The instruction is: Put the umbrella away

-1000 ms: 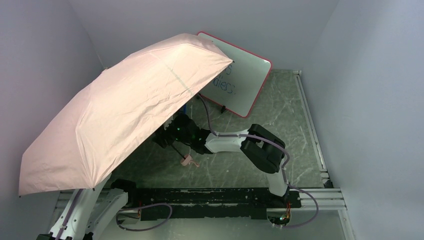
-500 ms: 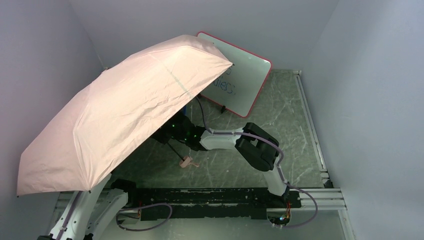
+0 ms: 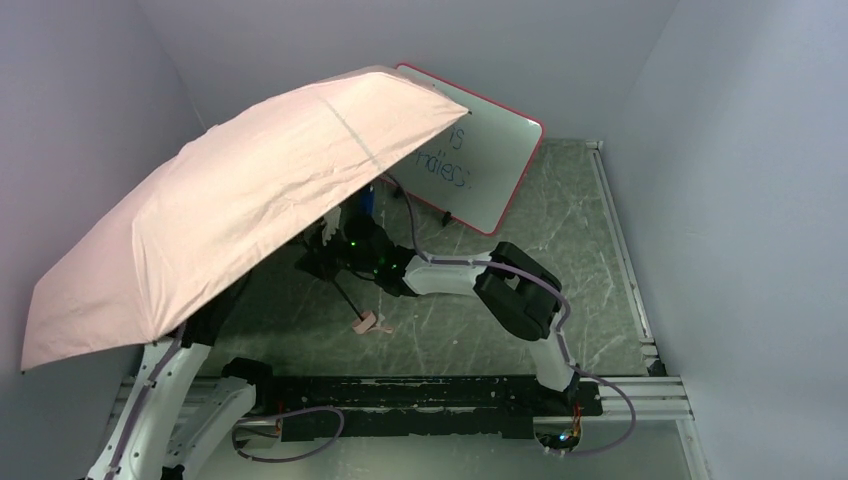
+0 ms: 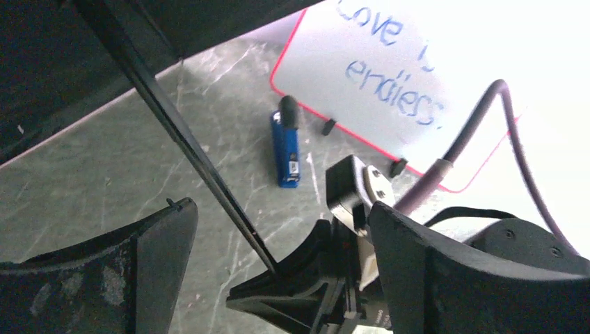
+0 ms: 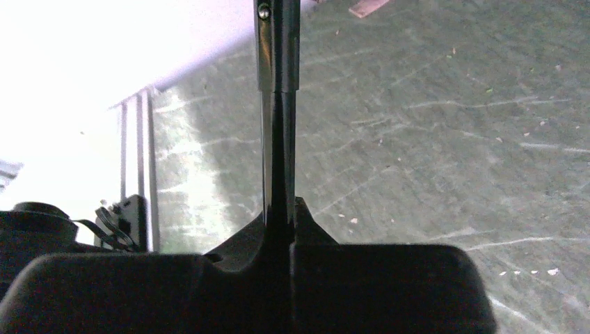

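The umbrella (image 3: 240, 210) stands open, its pale pink canopy covering the left half of the top view. Its slim black shaft (image 3: 345, 295) slants down to the small pink handle (image 3: 365, 322), which hangs just above the table. My right gripper (image 5: 280, 229) is shut on the shaft (image 5: 278, 139), also seen from the left wrist (image 4: 278, 275). My left gripper (image 4: 278, 216) is open wide under the canopy, with the shaft (image 4: 181, 132) running between its fingers without touching them. The canopy hides the left gripper in the top view.
A red-framed whiteboard (image 3: 480, 160) with blue writing leans at the back of the green marbled table (image 3: 520, 210). A small blue stapler-like object (image 4: 286, 149) lies in front of it. Grey walls close in on both sides. A black rail (image 3: 430, 395) runs along the near edge.
My right gripper has closed onto the shaft. My left gripper has opened wider and let go. The canopy's front left edge has moved up and back, and the left arm now shows beneath it.
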`<state>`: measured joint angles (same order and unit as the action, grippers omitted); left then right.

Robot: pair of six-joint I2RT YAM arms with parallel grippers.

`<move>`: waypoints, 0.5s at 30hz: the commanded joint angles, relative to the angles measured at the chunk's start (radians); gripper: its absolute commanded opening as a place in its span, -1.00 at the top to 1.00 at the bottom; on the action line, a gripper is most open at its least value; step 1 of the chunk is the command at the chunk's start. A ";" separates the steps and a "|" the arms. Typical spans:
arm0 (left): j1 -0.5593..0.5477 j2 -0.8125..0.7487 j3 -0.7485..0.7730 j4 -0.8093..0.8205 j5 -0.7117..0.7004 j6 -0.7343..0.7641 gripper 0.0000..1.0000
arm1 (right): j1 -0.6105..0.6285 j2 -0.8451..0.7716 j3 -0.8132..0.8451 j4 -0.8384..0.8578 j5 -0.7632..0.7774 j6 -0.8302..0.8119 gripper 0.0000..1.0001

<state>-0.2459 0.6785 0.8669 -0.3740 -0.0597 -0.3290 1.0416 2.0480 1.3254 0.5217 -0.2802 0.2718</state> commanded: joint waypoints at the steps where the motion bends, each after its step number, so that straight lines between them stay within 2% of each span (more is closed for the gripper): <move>1: -0.004 -0.042 0.088 -0.021 0.128 -0.027 -0.94 | -0.012 -0.100 -0.014 0.105 0.066 0.082 1.00; 9: -0.006 -0.087 0.174 -0.051 0.235 0.007 -0.94 | -0.030 -0.203 -0.051 0.225 0.124 0.113 1.00; 15: -0.006 -0.099 0.181 -0.035 0.340 0.004 -0.94 | -0.033 -0.261 -0.057 0.311 0.151 0.119 1.00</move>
<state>-0.2459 0.5827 1.0290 -0.4114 0.1726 -0.3275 1.0138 1.8629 1.2652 0.6579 -0.1688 0.3916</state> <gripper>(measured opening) 0.971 0.062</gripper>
